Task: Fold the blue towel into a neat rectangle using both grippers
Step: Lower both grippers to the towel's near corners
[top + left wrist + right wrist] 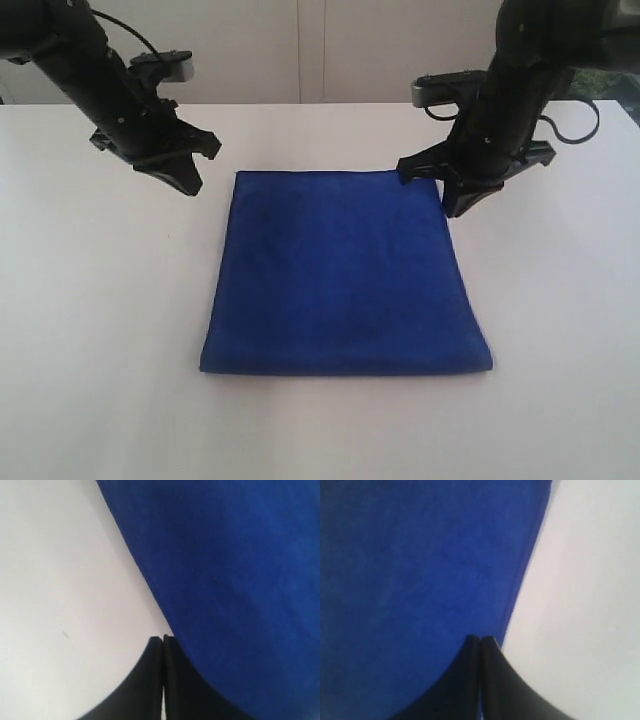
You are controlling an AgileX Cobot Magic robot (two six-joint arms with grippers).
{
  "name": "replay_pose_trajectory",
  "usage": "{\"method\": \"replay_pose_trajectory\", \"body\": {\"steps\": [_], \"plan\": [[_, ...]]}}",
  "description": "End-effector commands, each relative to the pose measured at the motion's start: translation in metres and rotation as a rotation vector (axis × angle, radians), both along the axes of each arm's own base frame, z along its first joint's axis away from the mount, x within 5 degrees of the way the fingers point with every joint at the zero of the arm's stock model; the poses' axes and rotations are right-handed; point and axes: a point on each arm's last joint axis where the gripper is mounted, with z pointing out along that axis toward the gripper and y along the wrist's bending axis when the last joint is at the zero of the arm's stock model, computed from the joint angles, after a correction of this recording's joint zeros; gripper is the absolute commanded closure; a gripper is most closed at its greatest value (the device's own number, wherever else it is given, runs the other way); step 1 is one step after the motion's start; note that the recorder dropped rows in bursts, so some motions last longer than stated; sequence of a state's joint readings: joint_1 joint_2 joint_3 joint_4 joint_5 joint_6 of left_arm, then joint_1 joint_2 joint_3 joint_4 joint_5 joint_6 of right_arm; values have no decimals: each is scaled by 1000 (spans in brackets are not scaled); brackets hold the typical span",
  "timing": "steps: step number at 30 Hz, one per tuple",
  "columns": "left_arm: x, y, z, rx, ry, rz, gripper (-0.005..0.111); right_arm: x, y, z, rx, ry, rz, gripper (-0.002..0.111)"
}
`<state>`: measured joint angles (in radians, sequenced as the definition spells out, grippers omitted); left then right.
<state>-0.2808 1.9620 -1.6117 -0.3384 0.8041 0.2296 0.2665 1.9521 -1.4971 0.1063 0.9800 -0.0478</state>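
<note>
The blue towel (342, 275) lies flat on the white table as a near-square folded shape, its thicker folded edge toward the front. My left gripper (191, 184) hovers just off the towel's far left corner, shut and empty. In the left wrist view its tips (163, 639) meet beside the blue towel (240, 580) edge. My right gripper (453, 208) hangs over the far right corner, also shut with nothing in it. Its tips (480, 639) sit at the edge of the blue towel (415, 575) in the right wrist view.
The white table (90, 330) stretches out on every side of the towel. A pale wall with panel seams (310, 50) runs behind it.
</note>
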Motion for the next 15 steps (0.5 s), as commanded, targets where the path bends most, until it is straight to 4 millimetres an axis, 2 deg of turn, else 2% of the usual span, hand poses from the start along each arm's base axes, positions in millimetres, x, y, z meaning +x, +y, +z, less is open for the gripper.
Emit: {"method": "replay_pose_trajectory", "body": {"steps": [1, 6, 9, 15], "plan": [[-40, -1, 2, 16, 62, -26, 107, -25, -1, 6, 67, 6, -22, 108], [-79, -10, 0, 2, 25, -41, 107, -56, 5, 3, 70, 9, 5, 108], [-97, -23, -2, -43, 22, -46, 107, -72, 11, -3, 78, 19, 23, 108], [-115, -44, -29, -50, 26, -51, 107, -92, 19, -27, 103, 34, 15, 108]]}}
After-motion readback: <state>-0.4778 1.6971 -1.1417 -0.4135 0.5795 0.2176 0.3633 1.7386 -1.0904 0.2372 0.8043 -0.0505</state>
